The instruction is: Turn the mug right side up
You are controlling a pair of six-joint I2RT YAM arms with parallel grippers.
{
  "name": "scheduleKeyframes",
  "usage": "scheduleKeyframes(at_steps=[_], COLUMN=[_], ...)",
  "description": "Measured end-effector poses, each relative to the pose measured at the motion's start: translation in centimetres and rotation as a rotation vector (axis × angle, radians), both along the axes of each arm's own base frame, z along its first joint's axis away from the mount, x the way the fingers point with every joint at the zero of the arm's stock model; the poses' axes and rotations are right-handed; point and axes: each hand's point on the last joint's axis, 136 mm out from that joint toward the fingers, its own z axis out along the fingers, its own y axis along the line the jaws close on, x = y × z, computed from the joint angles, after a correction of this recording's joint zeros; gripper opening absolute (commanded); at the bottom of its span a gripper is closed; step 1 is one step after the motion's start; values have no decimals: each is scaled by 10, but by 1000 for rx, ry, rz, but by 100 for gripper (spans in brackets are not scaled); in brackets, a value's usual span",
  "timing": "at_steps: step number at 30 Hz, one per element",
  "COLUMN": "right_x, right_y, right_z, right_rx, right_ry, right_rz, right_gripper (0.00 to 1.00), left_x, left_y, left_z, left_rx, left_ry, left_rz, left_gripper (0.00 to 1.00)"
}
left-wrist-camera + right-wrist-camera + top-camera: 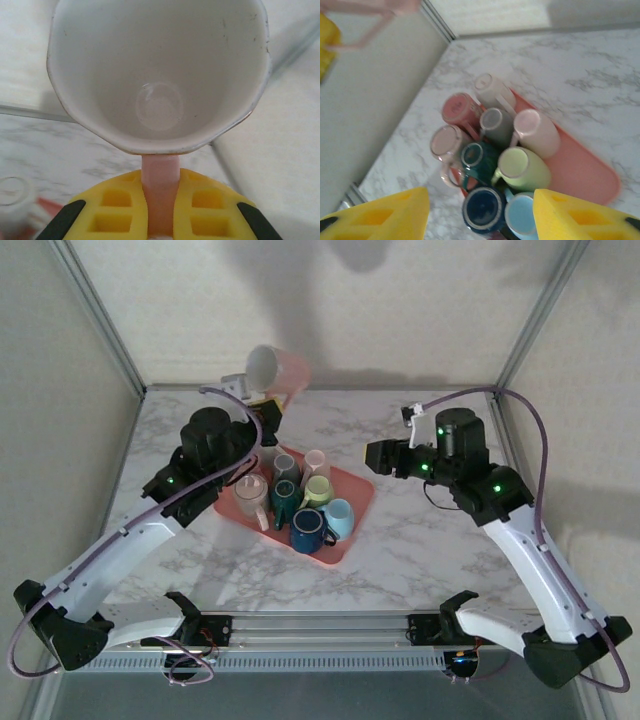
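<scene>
A pink mug [277,369] with a white inside hangs in the air above the table, left of centre. It is tipped on its side, mouth toward the left. My left gripper [264,403] is shut on its handle. In the left wrist view the pink handle [160,182] runs between the yellow fingers [112,207], and the mug's open mouth [160,75] faces the camera. My right gripper [383,456] hovers open beside the tray's right end, with nothing between its yellow fingers [385,215]. The lifted mug's handle [367,32] shows blurred at the top left of the right wrist view.
A salmon tray [352,502] sits mid-table with several mugs on it, most bottom up [522,167]. A clear glass mug [252,497] stands at the tray's left edge. Enclosure walls and metal posts [100,315] close off the back and sides.
</scene>
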Motion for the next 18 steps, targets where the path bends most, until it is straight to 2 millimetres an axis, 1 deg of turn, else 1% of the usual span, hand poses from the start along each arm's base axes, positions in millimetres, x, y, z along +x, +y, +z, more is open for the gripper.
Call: scheduleKeyframes(at_steps=[2,4,8,12,16,18], right_x=[1,3,7,10,12,12], right_y=[0,1,3,5,6,6], right_z=[-10,-16,-17,-17,-22,-25], right_rx=[-38,-67,-89,-99,-112,-118], right_ry=[17,28,24,19,32,42], right_rz=[13,22,36,44,47,48], right_gripper=[58,59,59,59,59,58], left_x=[8,16,32,45,53,56], left_y=[16,35,77,131,186,209], left_z=[-6,-15,-42,-72,-100,-114], left_rx=[53,101,177,231,262,267], left_ry=[20,50,141,259,368,416], left_rz=[64,128,255,392,526,578], left_gripper=[0,0,0,0,0,0])
